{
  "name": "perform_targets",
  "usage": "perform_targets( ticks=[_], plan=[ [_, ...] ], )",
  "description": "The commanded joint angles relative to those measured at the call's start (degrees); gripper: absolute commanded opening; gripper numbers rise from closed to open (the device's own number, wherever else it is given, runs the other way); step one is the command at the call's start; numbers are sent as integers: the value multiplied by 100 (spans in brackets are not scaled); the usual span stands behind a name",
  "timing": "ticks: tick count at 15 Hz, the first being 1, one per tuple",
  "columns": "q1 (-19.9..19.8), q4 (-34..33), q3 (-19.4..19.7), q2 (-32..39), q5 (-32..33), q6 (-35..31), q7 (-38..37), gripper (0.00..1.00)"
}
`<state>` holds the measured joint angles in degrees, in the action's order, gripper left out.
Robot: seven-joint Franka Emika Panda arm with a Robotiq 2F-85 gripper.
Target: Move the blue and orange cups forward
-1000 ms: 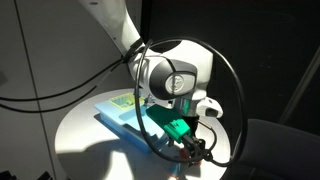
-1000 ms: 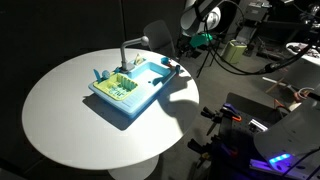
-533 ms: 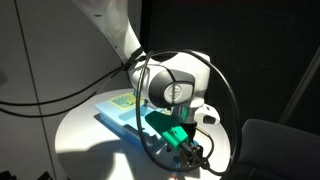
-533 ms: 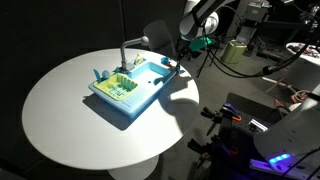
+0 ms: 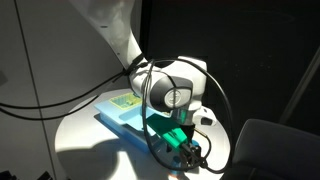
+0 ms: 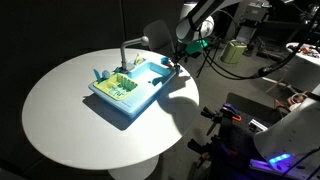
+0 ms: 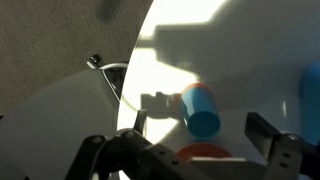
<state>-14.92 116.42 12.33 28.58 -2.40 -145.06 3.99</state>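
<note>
In the wrist view a blue cup [image 7: 201, 110] lies below my gripper, its open end toward the camera, with an orange cup [image 7: 204, 152] just beside it at the bottom edge. My gripper [image 7: 198, 138] is open and empty, one finger on each side of the two cups and above them. In an exterior view the gripper [image 6: 178, 58] hovers over the far corner of the blue toy sink [image 6: 128, 92], where a small orange spot [image 6: 172, 67] shows. In an exterior view the gripper [image 5: 190, 151] and wrist partly hide the cups.
The toy sink [image 5: 116, 106] has a grey faucet [image 6: 124, 52] and a green-patterned rack [image 6: 119, 88]. It stands on a round white table [image 6: 70, 125]. Cables [image 5: 228, 100] hang from the arm. Lab equipment [image 6: 240, 140] stands beyond the table's edge.
The arm has come down a little. The gripper stays open and the cups have not moved.
</note>
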Motion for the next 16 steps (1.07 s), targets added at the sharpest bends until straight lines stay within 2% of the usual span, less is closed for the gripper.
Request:
perform_targets(
  ticks=[1, 15, 16],
  plan=[
    [-33, -305, -75, 205, 99, -26, 18, 100],
    [-123, -355, -114, 378, 37, -3, 35, 100],
    [-130, -357, -116, 390, 35, -3, 41, 82]
  ],
)
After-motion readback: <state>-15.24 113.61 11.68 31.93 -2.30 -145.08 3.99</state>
